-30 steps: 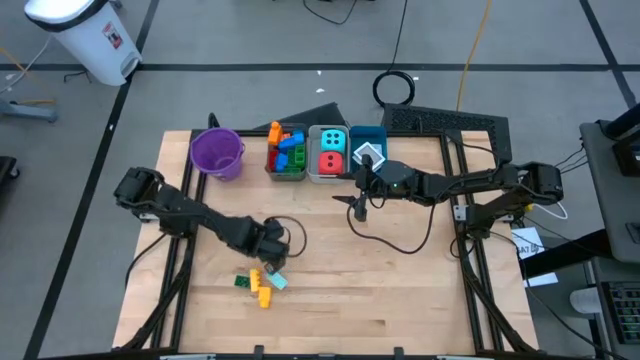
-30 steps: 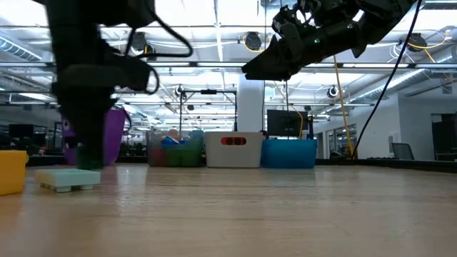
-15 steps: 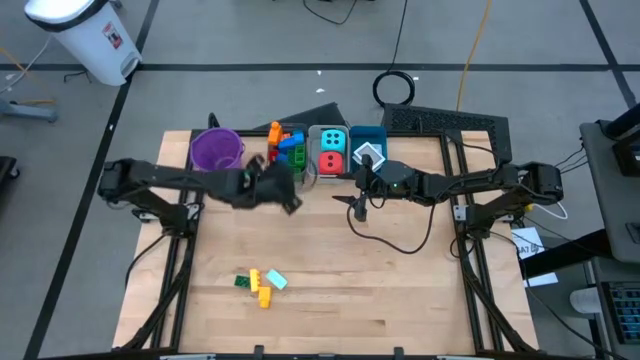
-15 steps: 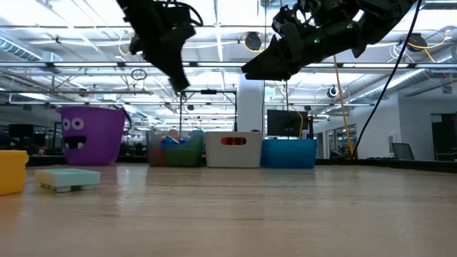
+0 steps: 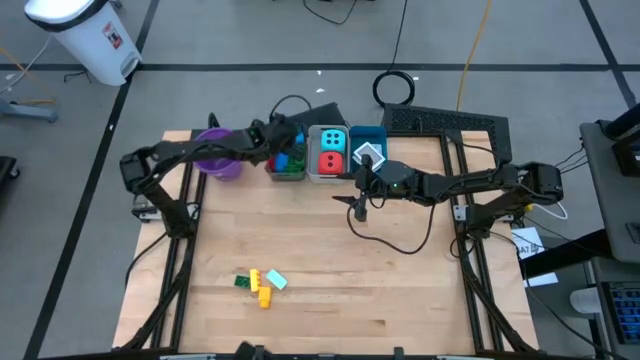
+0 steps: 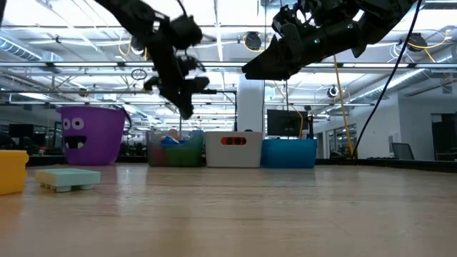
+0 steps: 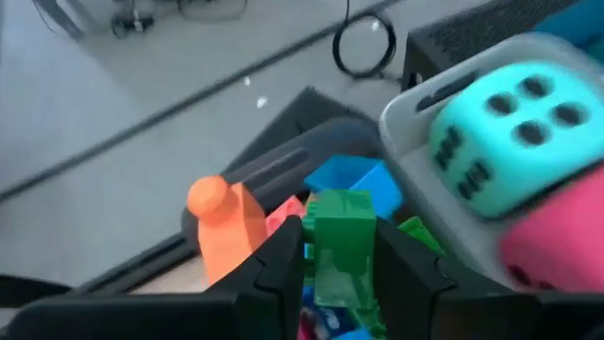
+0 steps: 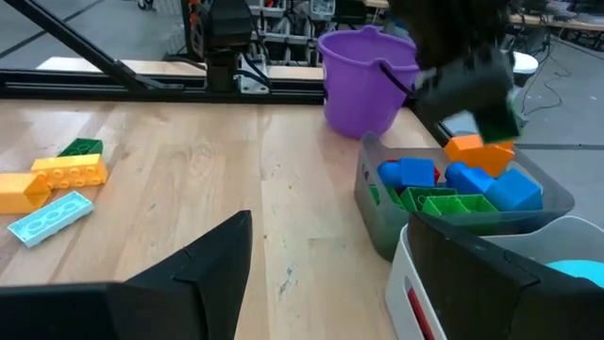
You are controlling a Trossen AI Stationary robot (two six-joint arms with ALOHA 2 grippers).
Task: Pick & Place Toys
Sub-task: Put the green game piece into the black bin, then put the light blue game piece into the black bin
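Observation:
My left gripper (image 5: 283,141) hangs over the grey bin (image 5: 287,172) of coloured bricks at the table's far edge, shut on a green brick (image 7: 340,247). Beside that bin stands a white bin holding a cyan die (image 5: 333,140) and a red die (image 5: 330,163). A blue bin (image 5: 377,134) next to it holds white flat pieces. My right gripper (image 5: 358,206) hovers open in front of the bins. A green brick (image 5: 242,281), yellow bricks (image 5: 261,288) and a pale cyan plate (image 5: 277,281) lie flat near the front edge. My left gripper pinches the green brick between its two fingers (image 7: 283,260), which lie on its two opposite sides (image 7: 317,247). The fingers slant down toward the table's far edge. The brick stands out past the fingertips, lifted clear above the bricks in the grey bin.
A purple bucket (image 5: 215,152) stands left of the grey bin, close to my left arm. An orange piece (image 7: 226,222) sticks up at the grey bin's far end. Bare wood lies between the bins and the front toys.
My left gripper has risen from the table beside the front toys and swung toward the far edge, ending over the grey bin. It has turned and tipped up from pointing steeply down. The toys at the front have stayed in place.

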